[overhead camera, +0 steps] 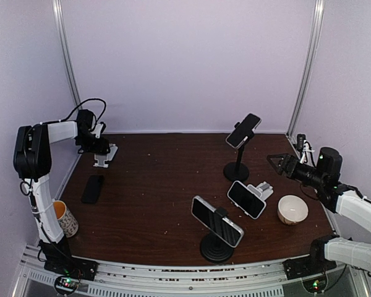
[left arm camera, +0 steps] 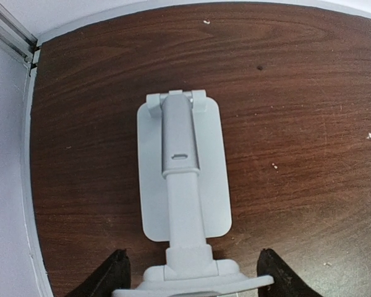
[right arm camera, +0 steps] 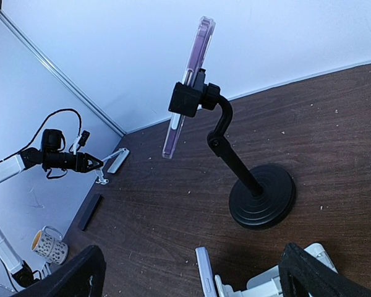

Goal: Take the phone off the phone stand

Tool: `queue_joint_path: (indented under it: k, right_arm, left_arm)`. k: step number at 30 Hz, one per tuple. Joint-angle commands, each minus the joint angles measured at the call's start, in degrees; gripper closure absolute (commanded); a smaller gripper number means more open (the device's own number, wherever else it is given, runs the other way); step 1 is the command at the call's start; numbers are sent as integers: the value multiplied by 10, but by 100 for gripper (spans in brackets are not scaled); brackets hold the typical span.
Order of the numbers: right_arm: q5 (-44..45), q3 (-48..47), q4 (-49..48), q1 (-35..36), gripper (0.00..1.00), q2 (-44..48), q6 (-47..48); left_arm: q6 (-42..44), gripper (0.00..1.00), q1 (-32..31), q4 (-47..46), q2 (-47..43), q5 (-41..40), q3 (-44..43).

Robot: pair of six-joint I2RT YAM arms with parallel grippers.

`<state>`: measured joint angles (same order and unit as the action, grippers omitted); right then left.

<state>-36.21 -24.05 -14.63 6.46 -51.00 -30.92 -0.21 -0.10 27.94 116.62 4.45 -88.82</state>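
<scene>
Dark brown wood-grain table point(overhead camera: 161, 185) is sitting inside pale walls, and its middle is lying open between the two arms. The left gripper point(overhead camera: 102, 147) is in the far left corner, close to the wall, at the white folding phone stand point(left arm camera: 182, 185), which is carrying no phone. Its fingers point(left arm camera: 111, 275) are partly closed on the upper part of the stand, gripping it. The slim black phone point(overhead camera: 93, 189) is lying flat on the wood just nearer than that stand, apart from it and close to the left edge.

The right gripper point(overhead camera: 276, 163) is hanging near the right edge, its fingers point(right arm camera: 80, 272) spread wide and empty, pointing at the tall black round-based stand point(overhead camera: 236, 168). That stand is clamping a purple-edged phone point(right arm camera: 188, 86) high on its bent arm.

Nearer than this stand, a small white stand point(overhead camera: 266, 189) is propping a dark-screened phone point(overhead camera: 246, 199), and a low black stand point(overhead camera: 216, 247) by the front edge is carrying a third phone point(overhead camera: 217, 221). A white round bowl point(overhead camera: 292, 209) is sitting just right of the small white stand, below the right arm. A patterned cup point(overhead camera: 66, 218) is standing by the near left edge
</scene>
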Motion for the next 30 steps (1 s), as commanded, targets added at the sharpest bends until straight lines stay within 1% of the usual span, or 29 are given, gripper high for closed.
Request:
queue_joint_path:
  k: [1,4,10,17,19,22,25,26,30]
  right_arm:
    - [-8,-4,1,3,0,1,11]
    - [-9,-5,2,3,0,1,10]
    - [-8,-8,5,3,0,2,9]
    - [-10,-13,6,3,0,2,9]
    - [-9,-13,9,4,0,4,10]
    - [-7,-13,15,3,0,8,13]
    - [-8,-14,19,3,0,10,15]
    - [-8,-15,20,3,0,11,15]
    - [-10,-16,23,3,0,16,15]
  left_arm:
    - [11,53,5,-4,15,10,-30]
    - [11,50,5,1,19,9,-35]
    - [10,39,5,30,33,1,-45]
    - [12,34,5,49,51,-9,-52]
    - [13,28,5,58,57,-11,-60]
    - [10,15,5,68,62,-11,-67]
    - [11,4,5,74,61,-9,-68]
    - [11,2,5,75,60,-8,-68]
    - [12,2,5,83,46,-7,-71]
